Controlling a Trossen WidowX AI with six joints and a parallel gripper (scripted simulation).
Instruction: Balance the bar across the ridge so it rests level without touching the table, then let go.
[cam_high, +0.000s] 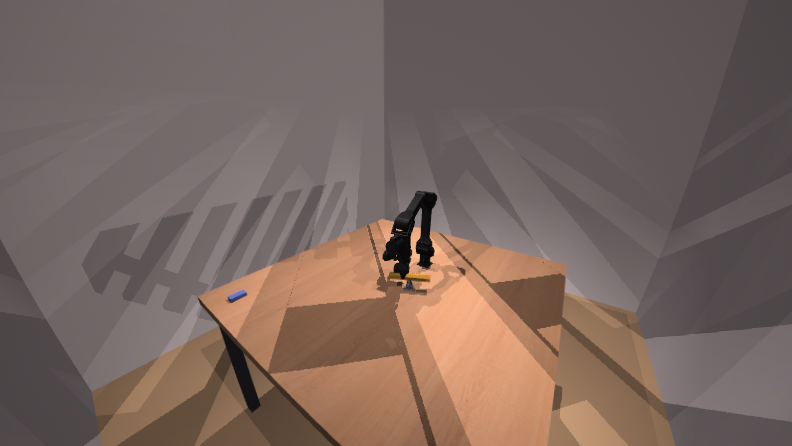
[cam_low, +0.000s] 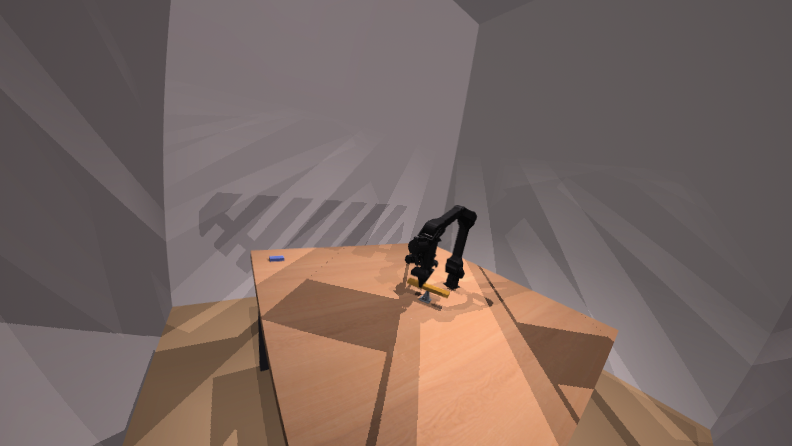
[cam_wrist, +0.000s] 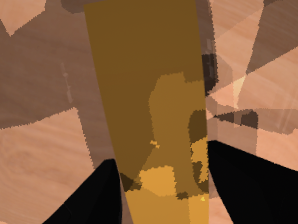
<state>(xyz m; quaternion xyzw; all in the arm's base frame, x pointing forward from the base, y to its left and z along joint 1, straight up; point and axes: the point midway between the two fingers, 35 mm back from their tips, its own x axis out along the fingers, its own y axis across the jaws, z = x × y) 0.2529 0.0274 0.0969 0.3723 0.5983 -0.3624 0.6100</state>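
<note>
One yellow bar (cam_high: 415, 277) (cam_low: 435, 289) (cam_wrist: 145, 90) above one ridge (cam_high: 409, 286) (cam_low: 425, 298), between one gripper's (cam_high: 402, 275) (cam_low: 422, 284) (cam_wrist: 162, 151) two spread jaws; one blue block (cam_high: 237, 296) (cam_low: 276, 258) well apart.

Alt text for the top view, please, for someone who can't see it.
A yellow bar lies roughly level across a small blue-grey ridge, with a black robot arm reaching down to it. A blue block lies far left on the wooden table.

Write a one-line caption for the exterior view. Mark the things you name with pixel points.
Black robot arm (cam_low: 435, 224) over a yellow bar (cam_low: 437, 290) above a small ridge (cam_low: 425, 297).
</note>
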